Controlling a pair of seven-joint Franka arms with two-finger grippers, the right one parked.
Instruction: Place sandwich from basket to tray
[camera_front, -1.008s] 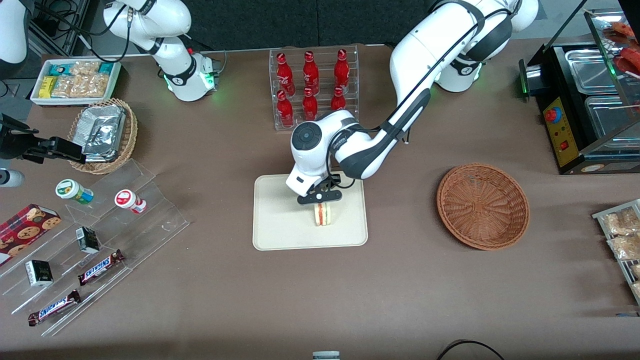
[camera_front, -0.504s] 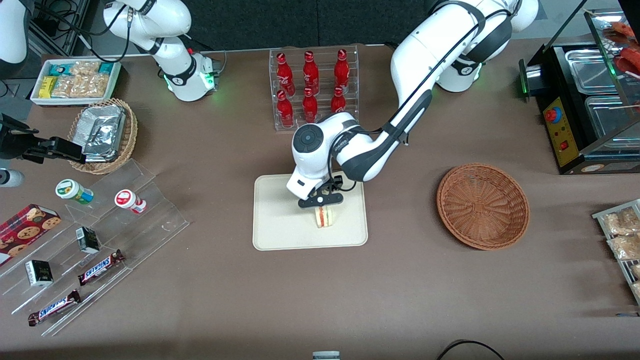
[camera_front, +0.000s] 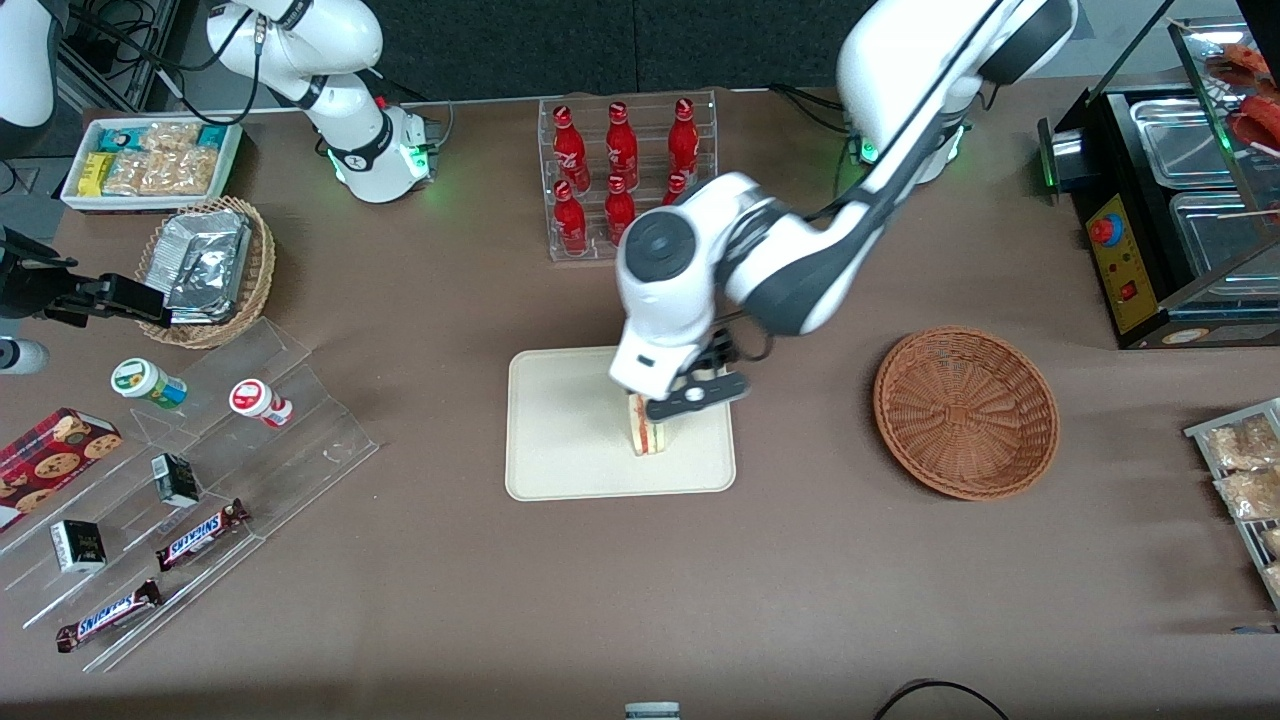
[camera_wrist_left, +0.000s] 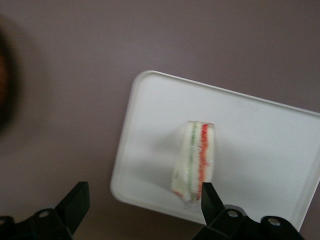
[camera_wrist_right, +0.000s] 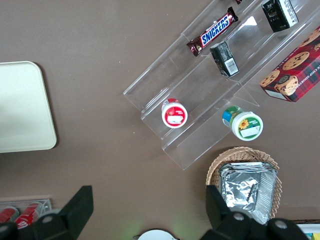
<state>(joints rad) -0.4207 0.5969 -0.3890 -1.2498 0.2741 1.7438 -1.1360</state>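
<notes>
on the tray | sandwich stands on edge | end effector above, spread wide, shown by wrist view

Brown table against a dark backdrop.

front cam high overhead, wrist cams down, all share tray

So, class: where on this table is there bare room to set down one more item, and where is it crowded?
Bare room: the tray part beside the sandwich, and the table nearer the camera than the tray and basket. Crowded: the clear shelves toward the parked arm's end. The open gripper hangs above the sandwich.
</notes>
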